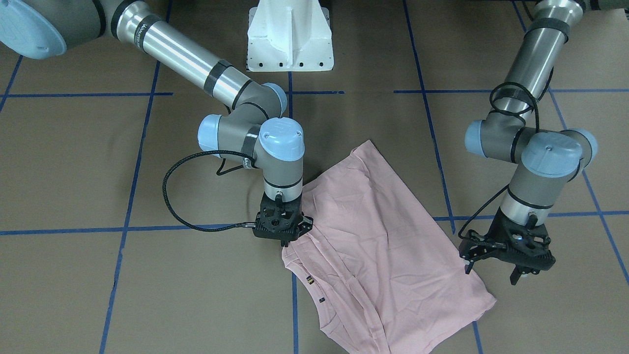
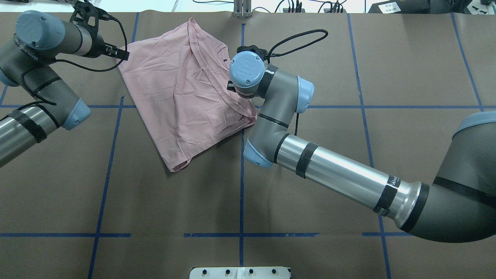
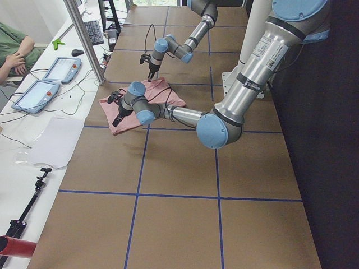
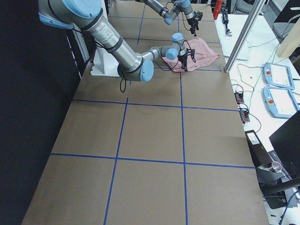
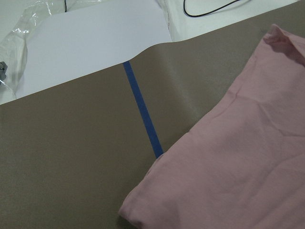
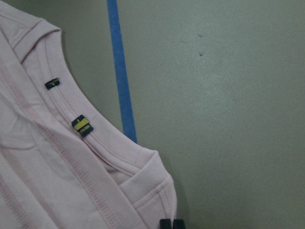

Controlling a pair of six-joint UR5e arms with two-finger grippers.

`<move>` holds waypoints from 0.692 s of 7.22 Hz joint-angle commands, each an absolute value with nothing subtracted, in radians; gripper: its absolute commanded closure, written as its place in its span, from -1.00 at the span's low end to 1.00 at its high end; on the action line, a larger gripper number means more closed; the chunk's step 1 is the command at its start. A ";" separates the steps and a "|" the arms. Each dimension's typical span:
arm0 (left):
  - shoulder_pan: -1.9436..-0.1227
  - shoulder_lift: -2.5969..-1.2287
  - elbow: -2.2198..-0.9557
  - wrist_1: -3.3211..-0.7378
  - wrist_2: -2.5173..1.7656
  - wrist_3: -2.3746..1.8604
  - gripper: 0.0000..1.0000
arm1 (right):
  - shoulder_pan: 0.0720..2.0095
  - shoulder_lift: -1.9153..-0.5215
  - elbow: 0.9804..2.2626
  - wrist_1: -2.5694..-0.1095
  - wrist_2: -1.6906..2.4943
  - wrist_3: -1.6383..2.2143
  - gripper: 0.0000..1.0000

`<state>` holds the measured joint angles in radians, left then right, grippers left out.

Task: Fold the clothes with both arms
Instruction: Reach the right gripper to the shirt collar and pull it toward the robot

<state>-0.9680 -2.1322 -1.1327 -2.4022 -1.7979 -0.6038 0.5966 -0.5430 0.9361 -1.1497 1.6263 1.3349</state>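
The pale pink T-shirt (image 1: 383, 246) lies crumpled and partly folded on the brown table, plain side up, and also shows in the overhead view (image 2: 182, 93). Its neckline with two small dark tags (image 6: 82, 125) points away from the robot. My right gripper (image 1: 285, 242) is low at the shirt's edge beside the neckline. Its fingertips (image 6: 170, 223) are together on the folded edge. My left gripper (image 1: 491, 273) is open and empty, just off the shirt's opposite corner (image 5: 138, 214), and it also shows in the overhead view (image 2: 121, 54). No cartoon print shows.
The white pedestal base (image 1: 290, 39) stands at the robot's side of the table. Blue tape lines (image 1: 295, 305) cross the brown surface. White paper and cables (image 5: 95, 38) lie past the table's far edge. An operator and tablets (image 3: 45, 84) are beyond that edge.
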 commanded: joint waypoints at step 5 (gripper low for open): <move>-0.963 -2.112 -1.170 -2.402 -1.798 -0.606 -1.00 | 0.562 -0.837 1.358 -1.207 1.605 1.341 1.00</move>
<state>-0.9646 -2.1154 -1.1666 -2.4022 -1.7978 -0.6059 0.5850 -0.7427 1.2446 -1.2036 1.6225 1.3361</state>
